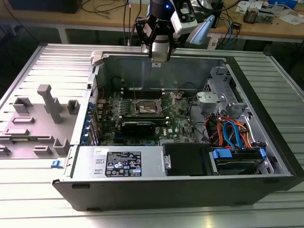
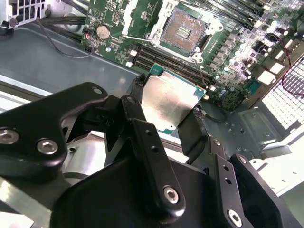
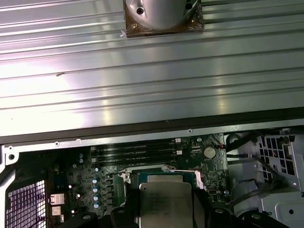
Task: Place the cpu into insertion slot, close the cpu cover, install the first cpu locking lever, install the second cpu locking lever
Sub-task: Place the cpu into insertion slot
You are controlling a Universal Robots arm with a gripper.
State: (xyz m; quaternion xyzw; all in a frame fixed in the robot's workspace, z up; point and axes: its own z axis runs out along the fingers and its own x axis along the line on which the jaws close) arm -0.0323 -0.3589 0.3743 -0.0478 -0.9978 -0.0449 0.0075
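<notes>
In both wrist views my gripper [image 2: 167, 105] is shut on the cpu [image 2: 164, 92], a flat square chip with a silver-grey top, gripped by two opposite edges between black fingers [image 2: 137, 88]. In the exterior view the gripper [image 1: 159, 54] hangs above the back wall of the open computer case. The insertion slot [image 2: 183, 31] lies bare on the green motherboard, its dark centre exposed, some way beyond the chip. In the first wrist view the cpu [image 3: 164, 202] overlaps the slot's rim [image 3: 161, 172]. The cpu cover [image 2: 140, 16] seems swung open beside the slot. The slot [image 1: 145, 107] sits mid-board.
Long black memory slots [image 2: 161, 59] flank the socket. A black graphics card [image 1: 137, 127] lies in front of it. Orange and blue cables [image 1: 228, 130] and a drive cage [image 1: 237, 159] fill the case's right. A grey fixture tray [image 1: 38, 118] sits at the exterior view's left.
</notes>
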